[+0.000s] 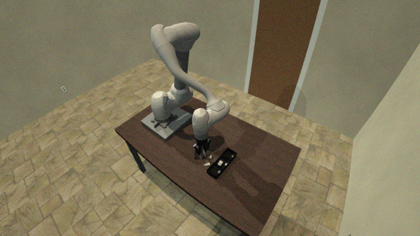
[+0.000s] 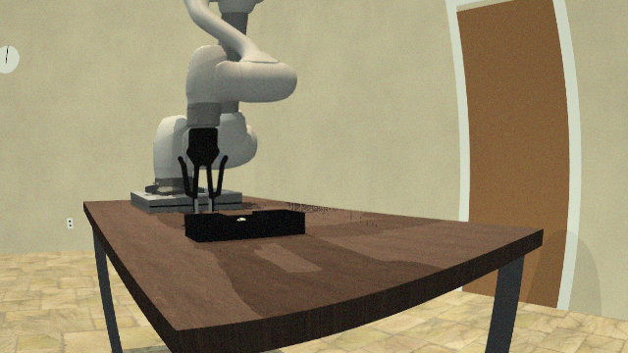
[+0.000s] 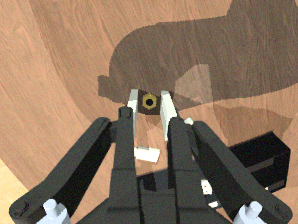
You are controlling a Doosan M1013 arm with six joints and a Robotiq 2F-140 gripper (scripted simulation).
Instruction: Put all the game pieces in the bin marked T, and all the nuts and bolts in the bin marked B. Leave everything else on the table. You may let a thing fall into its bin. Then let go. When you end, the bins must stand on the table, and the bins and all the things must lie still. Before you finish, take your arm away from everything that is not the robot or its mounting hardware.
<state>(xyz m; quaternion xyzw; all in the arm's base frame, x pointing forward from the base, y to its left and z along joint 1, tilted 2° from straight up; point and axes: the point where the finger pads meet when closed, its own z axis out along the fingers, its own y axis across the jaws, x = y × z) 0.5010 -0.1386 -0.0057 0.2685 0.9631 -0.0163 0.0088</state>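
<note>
A small dark nut with a gold ring lies on the brown table. My gripper is down at the table top, with its fingers set narrow on either side of the nut and a small gap to each pad. It also shows in the top view and the exterior view. A black bin with two compartments stands just right of the gripper and holds a white piece. I cannot read its letters. Small white pieces lie on the table between gripper and bin.
The arm's grey base plate is at the table's back left. The black bin hides my fingertips in the exterior view. One white piece lies under the gripper body.
</note>
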